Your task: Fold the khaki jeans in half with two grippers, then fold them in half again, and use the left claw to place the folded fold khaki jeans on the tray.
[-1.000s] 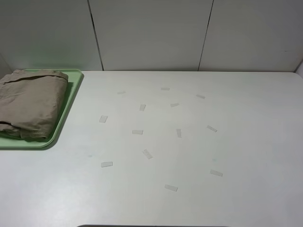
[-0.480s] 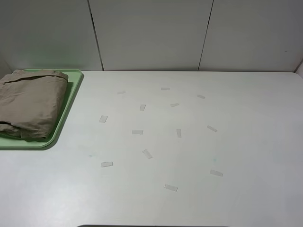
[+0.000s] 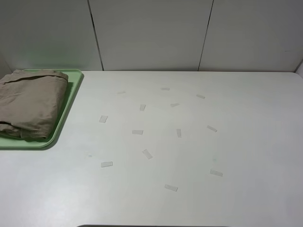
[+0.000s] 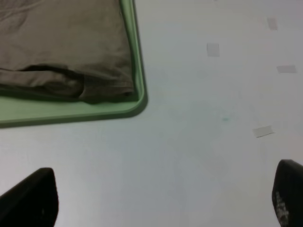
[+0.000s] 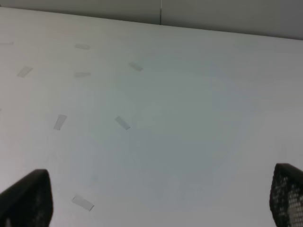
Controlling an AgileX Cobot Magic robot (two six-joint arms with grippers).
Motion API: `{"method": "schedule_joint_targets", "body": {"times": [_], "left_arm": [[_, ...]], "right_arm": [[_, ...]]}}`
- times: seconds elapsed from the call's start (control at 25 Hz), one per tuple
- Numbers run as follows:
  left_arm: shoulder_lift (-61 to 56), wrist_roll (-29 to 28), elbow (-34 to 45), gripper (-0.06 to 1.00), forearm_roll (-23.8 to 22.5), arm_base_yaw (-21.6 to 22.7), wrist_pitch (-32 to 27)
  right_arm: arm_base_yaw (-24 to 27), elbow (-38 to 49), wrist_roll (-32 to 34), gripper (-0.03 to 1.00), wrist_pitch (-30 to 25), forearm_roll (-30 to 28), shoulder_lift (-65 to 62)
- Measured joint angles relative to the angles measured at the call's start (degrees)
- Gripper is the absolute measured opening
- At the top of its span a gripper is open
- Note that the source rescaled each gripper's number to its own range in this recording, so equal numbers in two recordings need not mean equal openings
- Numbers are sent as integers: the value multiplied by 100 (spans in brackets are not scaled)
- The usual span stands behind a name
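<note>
**Folded Khaki Jeans Rest on the Tray, Both Claws Spread and Empty**

Though the arms are out of the high view, each wrist camera shows its own fingertips set wide apart with nothing between them: the left gripper [image 4: 163, 201] hangs over bare table just beside the tray [image 3: 70, 101], the right gripper [image 5: 158, 201] over the bare right-hand part of the white tabletop [image 3: 189, 156]. The khaki jeans [image 3: 29, 104] lie folded in a thick bundle on the tray at the table's far left corner. They look soft, light and limp; layers would likely slide apart if pinched singly. Any regrasp seems safest across the stacked folded edge nearest the tray's rim.
</note>
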State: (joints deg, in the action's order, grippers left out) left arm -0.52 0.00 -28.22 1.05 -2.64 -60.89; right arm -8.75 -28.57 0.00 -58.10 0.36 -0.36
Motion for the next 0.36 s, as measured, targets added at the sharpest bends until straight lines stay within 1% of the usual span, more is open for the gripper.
{"method": "schedule_joint_targets", "body": {"times": [0.36], "left_arm": [[0, 0, 0, 90, 0, 0, 0]], "right_arm": [[0, 0, 0, 100, 0, 0, 0]]}}
